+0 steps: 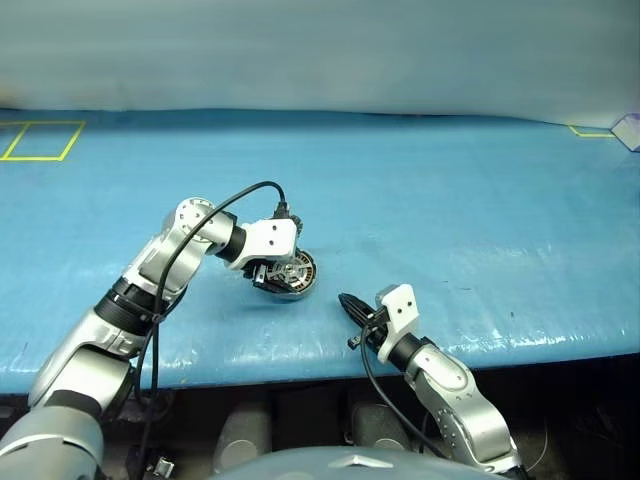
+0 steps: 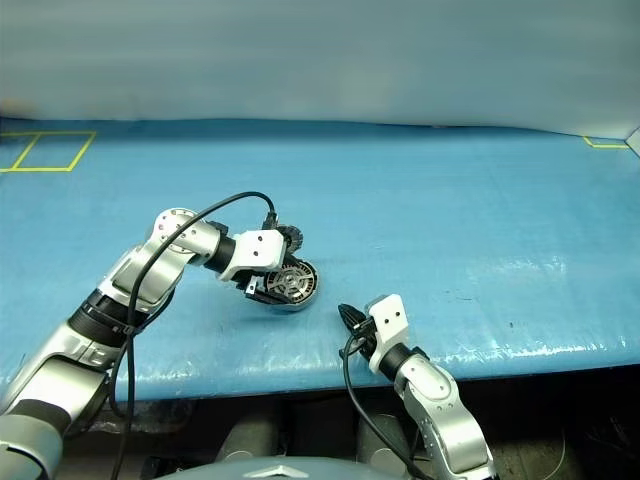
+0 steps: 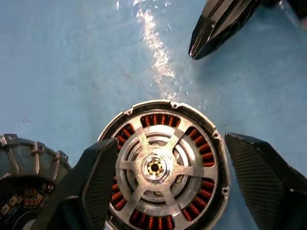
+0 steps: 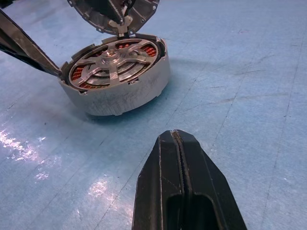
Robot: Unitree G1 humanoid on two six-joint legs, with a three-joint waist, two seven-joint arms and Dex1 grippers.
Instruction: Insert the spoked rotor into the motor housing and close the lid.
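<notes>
Two tools are mine, and the left tool (image 1: pixel 272 279) matters for what comes next. It hangs over the housing (image 3: pixel 165 167), pointing down at it, its two fingers (image 3: pixel 96 184) spread either side of the rim and grasping nothing; one finger overlaps the rim in the wrist view, the other stands apart from it. The rotor (image 3: pixel 156 167) already sits inside the housing, its silver spokes and hub ringed by copper windings, so I judge insertion done and the closing still to do.

The lid (image 4: pixel 114 13) stands open, tilted up on the hinge at the housing's far edge from my right tool (image 4: pixel 184 184), toothed face showing. From the left tool it lies just beside, on the side away from the right tool. Closing means swinging it about that hinge, down over the rotor and towards my right arm. The left arm is much the nearer for that push.

My right tool is clenched shut and empty, resting low over the blue surface (image 1: pixel 480 210), near the housing but apart from it, pointing its way.
</notes>
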